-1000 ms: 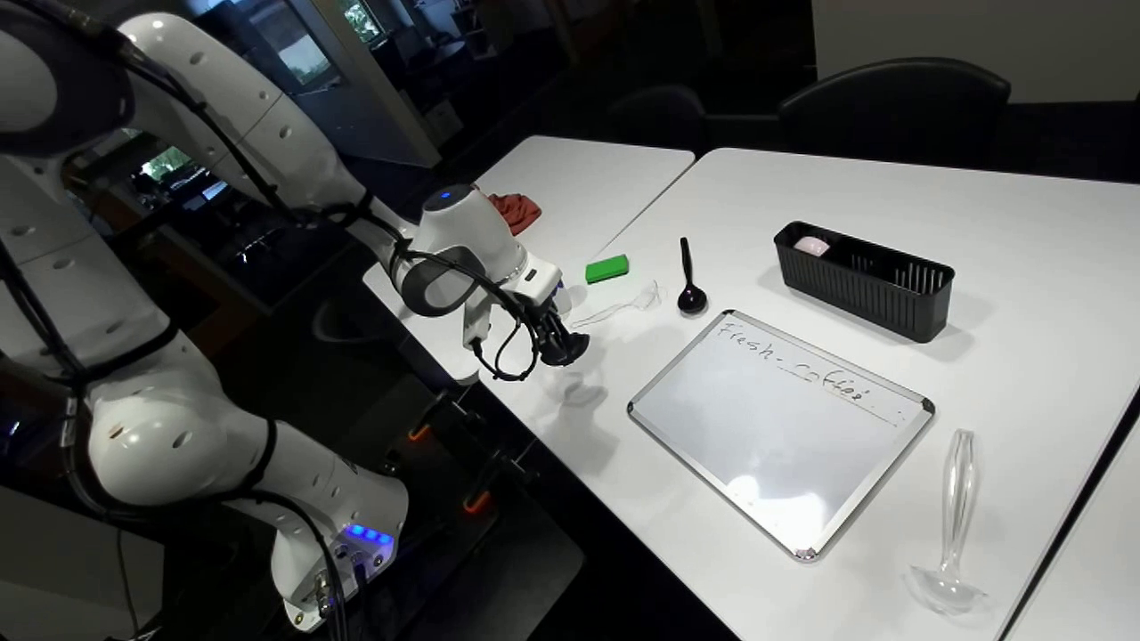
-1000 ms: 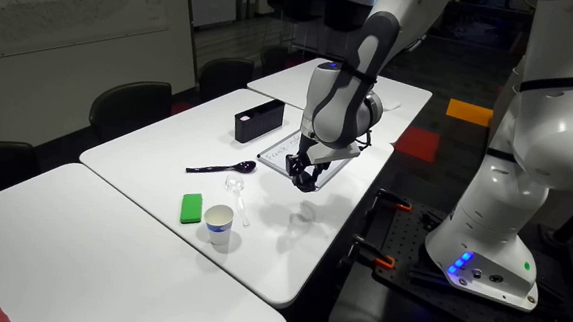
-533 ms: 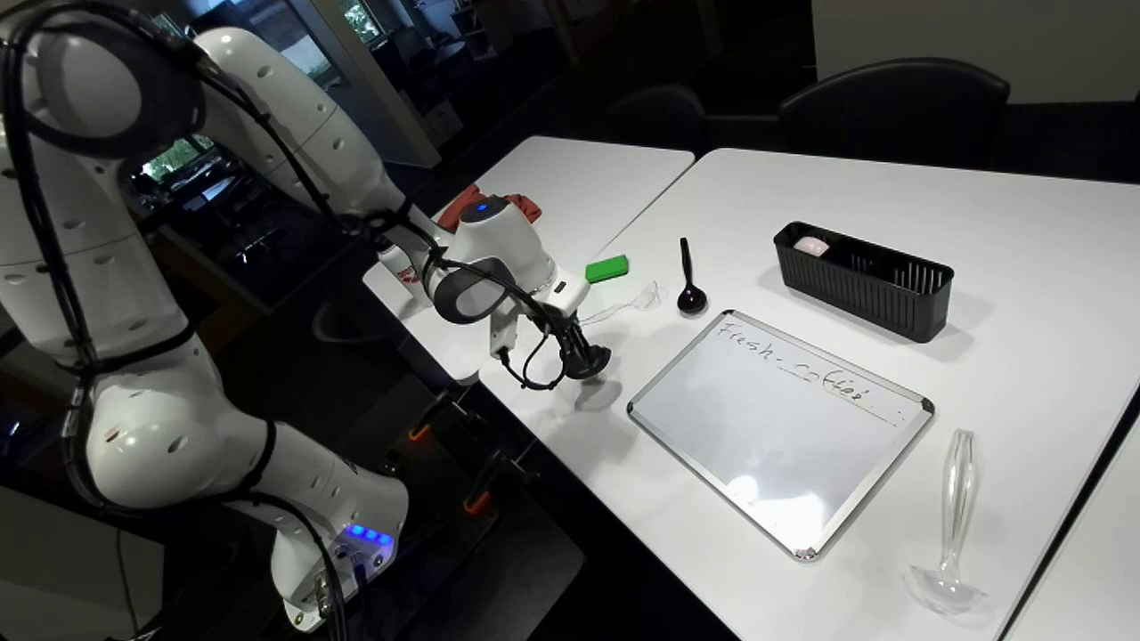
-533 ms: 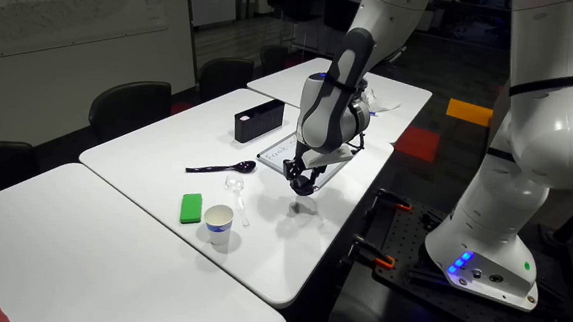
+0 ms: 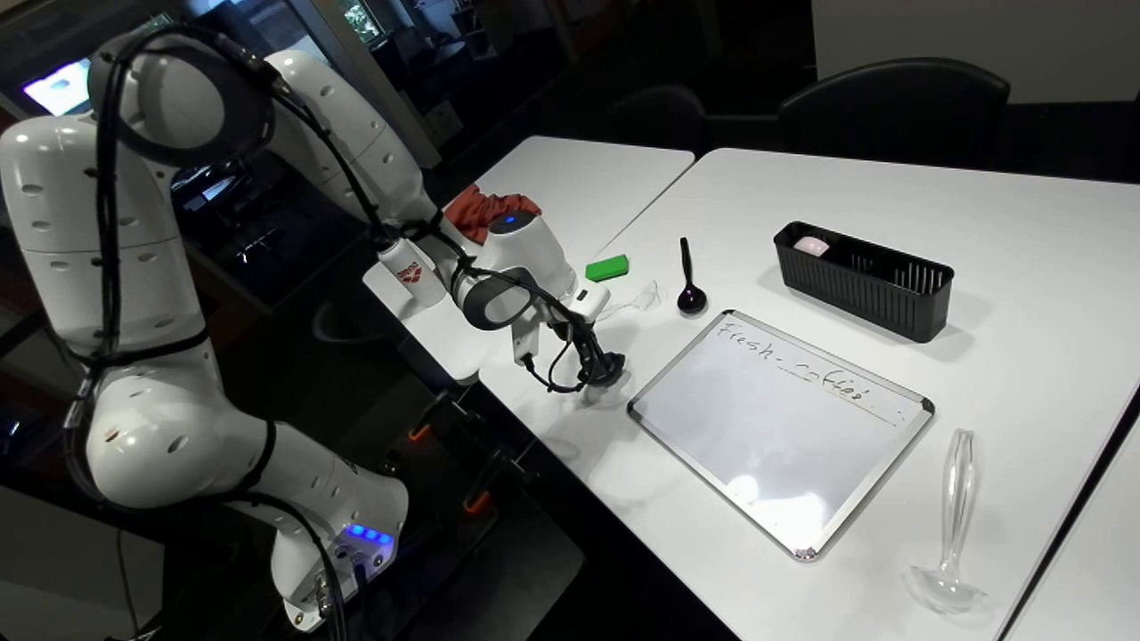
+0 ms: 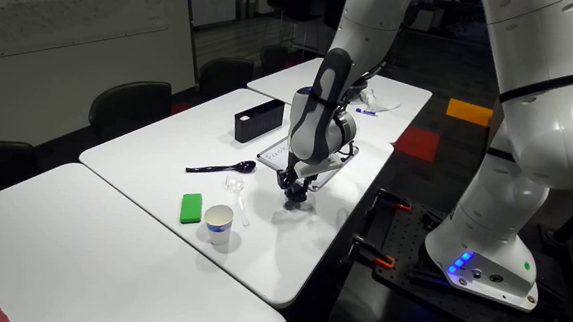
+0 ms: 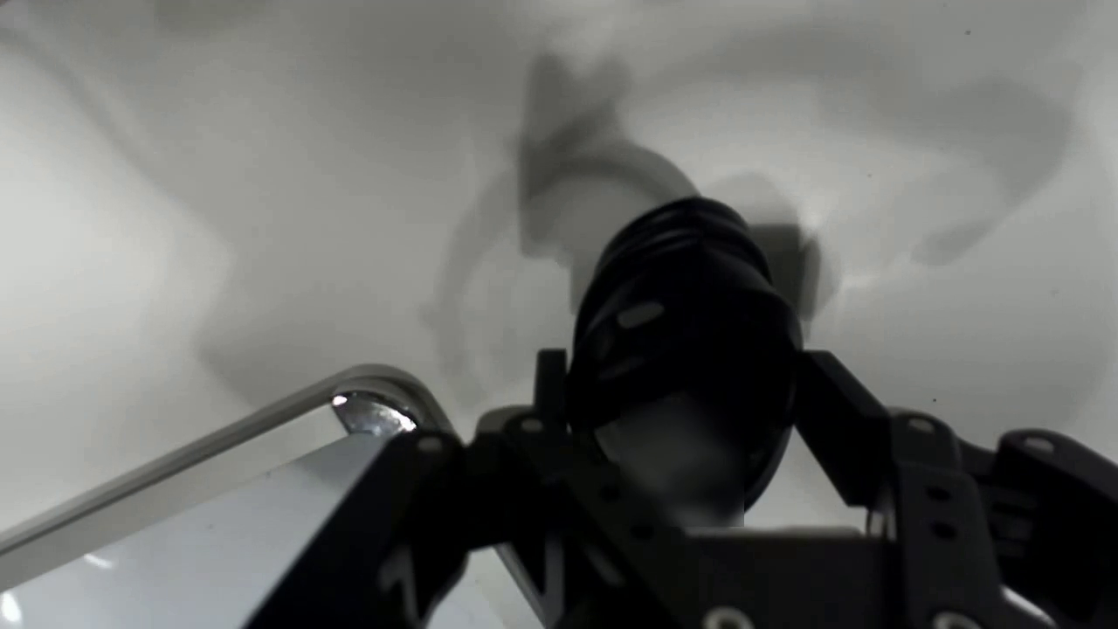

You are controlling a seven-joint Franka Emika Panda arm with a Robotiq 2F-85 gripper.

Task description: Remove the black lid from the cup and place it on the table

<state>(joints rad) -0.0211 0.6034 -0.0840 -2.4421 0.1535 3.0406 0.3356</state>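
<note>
My gripper [image 7: 686,384] is shut on the black lid [image 7: 694,271], with a finger against each side of it. The lid is round, glossy and black, and it is tilted in the wrist view. In both exterior views the gripper [image 5: 598,356] [image 6: 294,183] holds the lid [image 5: 611,371] [image 6: 296,192] low over the white table [image 5: 757,196], close to its shadow. I cannot tell whether the lid touches the table. The small white cup [image 6: 218,224] with a blue band stands upright and open-topped, apart from the gripper. My arm hides the cup in an exterior view.
A framed whiteboard [image 5: 784,427] lies close beside the gripper. A green block [image 6: 191,208], a clear spoon [image 6: 234,183] and a black spoon [image 6: 244,166] lie near the cup. A black basket [image 5: 864,285] stands farther off. A white bottle [image 5: 414,276] stands behind the arm.
My gripper has moved down toward the table and a little toward the whiteboard and spoons, carrying the lid. The shadow is now nearer the lid. The cup has not moved.
</note>
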